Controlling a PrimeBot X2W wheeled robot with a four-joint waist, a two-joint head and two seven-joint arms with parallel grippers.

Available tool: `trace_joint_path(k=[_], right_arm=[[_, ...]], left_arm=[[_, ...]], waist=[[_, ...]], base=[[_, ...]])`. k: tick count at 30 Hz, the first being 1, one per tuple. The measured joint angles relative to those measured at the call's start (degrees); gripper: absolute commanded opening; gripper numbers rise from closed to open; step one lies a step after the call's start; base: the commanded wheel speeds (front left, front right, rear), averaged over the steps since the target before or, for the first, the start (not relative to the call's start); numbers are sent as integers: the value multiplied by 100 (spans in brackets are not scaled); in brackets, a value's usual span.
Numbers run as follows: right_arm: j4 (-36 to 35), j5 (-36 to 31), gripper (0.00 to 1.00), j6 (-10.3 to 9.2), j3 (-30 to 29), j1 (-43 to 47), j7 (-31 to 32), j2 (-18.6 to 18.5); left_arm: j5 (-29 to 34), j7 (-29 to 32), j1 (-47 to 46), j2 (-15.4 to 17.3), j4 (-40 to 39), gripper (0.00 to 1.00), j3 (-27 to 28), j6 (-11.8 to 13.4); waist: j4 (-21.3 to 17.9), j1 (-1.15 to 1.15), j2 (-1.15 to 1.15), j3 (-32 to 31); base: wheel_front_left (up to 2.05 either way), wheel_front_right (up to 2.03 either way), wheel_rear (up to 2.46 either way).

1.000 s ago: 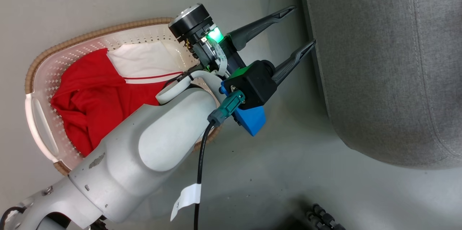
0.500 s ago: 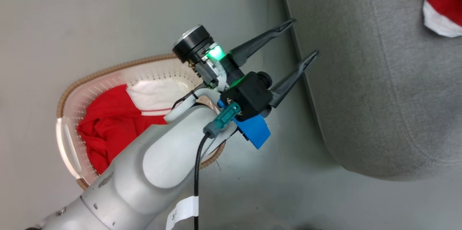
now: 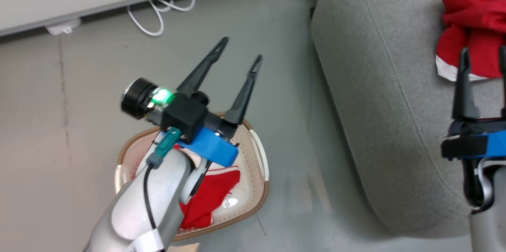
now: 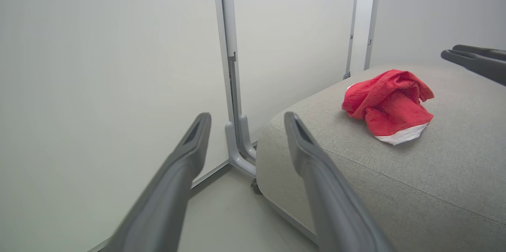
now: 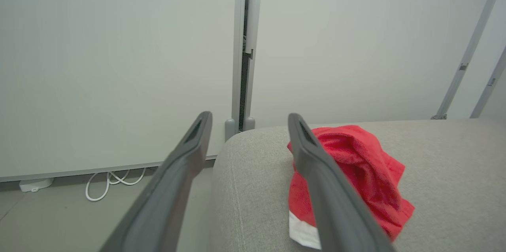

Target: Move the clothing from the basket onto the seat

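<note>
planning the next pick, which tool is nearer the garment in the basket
Left. The left tool hangs above the basket with that garment; the right tool is over the seat.

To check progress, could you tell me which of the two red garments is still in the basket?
The garment under the left arm, inside the basket; the other garment lies crumpled on the grey seat.

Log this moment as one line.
left gripper open, empty | right gripper open, above seat | first garment on seat | second garment in basket
</note>
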Motion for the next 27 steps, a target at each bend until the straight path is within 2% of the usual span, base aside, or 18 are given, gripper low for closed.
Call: trace_joint_path(k=[5, 16, 27], right_arm=[[-207, 44, 100, 0, 439, 245, 0, 147], [-444, -37, 100, 0, 953, 643, 0, 347], [-292, -25, 100, 0, 931, 1262, 0, 488]], left_arm=[[64, -1, 517, -12, -134, 100, 654, 37], [261, -1, 1428, -307, -316, 100, 1892, -30], [512, -1, 2150, -532, -253, 100, 2474, -229]], waist=[[292, 0, 0, -354], [866, 0, 0, -960], [1138, 0, 0, -1301]], base=[[0, 0, 0], [0, 0, 0], [0, 0, 0]])
